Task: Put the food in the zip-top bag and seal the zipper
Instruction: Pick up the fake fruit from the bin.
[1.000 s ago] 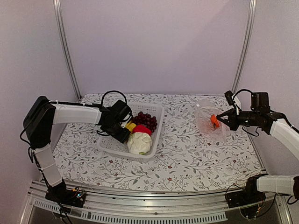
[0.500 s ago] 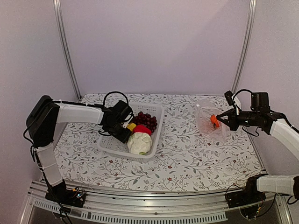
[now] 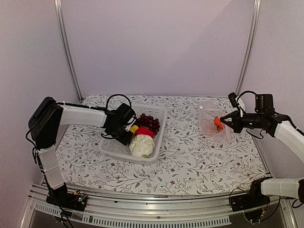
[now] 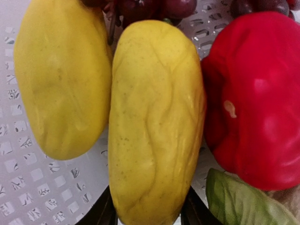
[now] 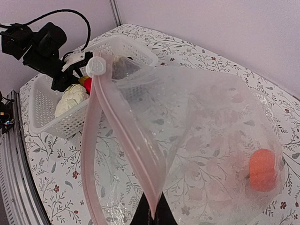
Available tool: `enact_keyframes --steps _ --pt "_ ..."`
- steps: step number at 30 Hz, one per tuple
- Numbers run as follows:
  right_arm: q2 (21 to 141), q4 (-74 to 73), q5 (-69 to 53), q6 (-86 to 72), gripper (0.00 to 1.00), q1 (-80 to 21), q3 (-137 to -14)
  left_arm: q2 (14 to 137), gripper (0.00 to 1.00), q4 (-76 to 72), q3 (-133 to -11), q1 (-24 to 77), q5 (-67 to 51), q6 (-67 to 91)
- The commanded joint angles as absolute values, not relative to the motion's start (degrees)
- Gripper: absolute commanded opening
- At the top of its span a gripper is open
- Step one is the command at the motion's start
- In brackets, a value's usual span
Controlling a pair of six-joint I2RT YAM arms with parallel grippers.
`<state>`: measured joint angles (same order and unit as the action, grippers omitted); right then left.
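Note:
My left gripper (image 3: 127,135) reaches into the white basket (image 3: 159,111). In the left wrist view its fingers (image 4: 104,213) press both sides of a yellow oblong piece (image 4: 154,122), which lies on the basket floor. A second yellow piece (image 4: 63,75), the red pepper (image 4: 258,93) and the grapes (image 4: 154,7) lie beside it. The cauliflower (image 3: 141,145) sits at the basket's near end. My right gripper (image 3: 222,118) is shut on the mouth edge of the clear zip-top bag (image 5: 201,126), pinching its pinkish zipper strip (image 5: 126,136) and holding the mouth open. The orange fruit (image 5: 262,169) lies inside the bag.
A white slider (image 5: 96,65) sits at the far end of the zipper strip. The floral table cover (image 3: 190,156) spans the space between basket and bag. Metal frame posts (image 3: 66,52) stand at the back corners, with purple walls behind.
My left gripper has edged a little to the right and deeper into the basket, onto the yellow piece. The right gripper and bag have not moved.

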<state>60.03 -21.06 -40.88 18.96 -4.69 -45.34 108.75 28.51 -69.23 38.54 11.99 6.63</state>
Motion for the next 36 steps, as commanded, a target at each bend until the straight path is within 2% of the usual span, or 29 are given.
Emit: enact_keyframes --steps 1,7,19,27,36 --pt "59.15 -20.74 -41.37 19.29 0.00 -4.37 -44.21 107.49 0.35 29.19 -69.64 38.07 13.58 6.92" --pt "59.45 -20.66 -40.90 19.34 0.00 -4.35 -44.21 103.73 0.30 31.78 -69.09 38.85 16.76 7.46" --pt "60.25 -20.48 -38.85 19.47 0.00 -4.36 -44.83 91.69 0.28 35.54 -67.68 42.86 17.86 11.53" --pt "61.88 -23.69 -36.46 19.94 0.00 -4.34 -50.22 85.95 0.25 35.93 -72.85 52.11 14.73 14.17" --pt "66.40 -29.85 -32.88 20.92 0.00 -5.03 -58.81 89.69 0.23 28.76 -80.76 63.38 5.46 16.04"
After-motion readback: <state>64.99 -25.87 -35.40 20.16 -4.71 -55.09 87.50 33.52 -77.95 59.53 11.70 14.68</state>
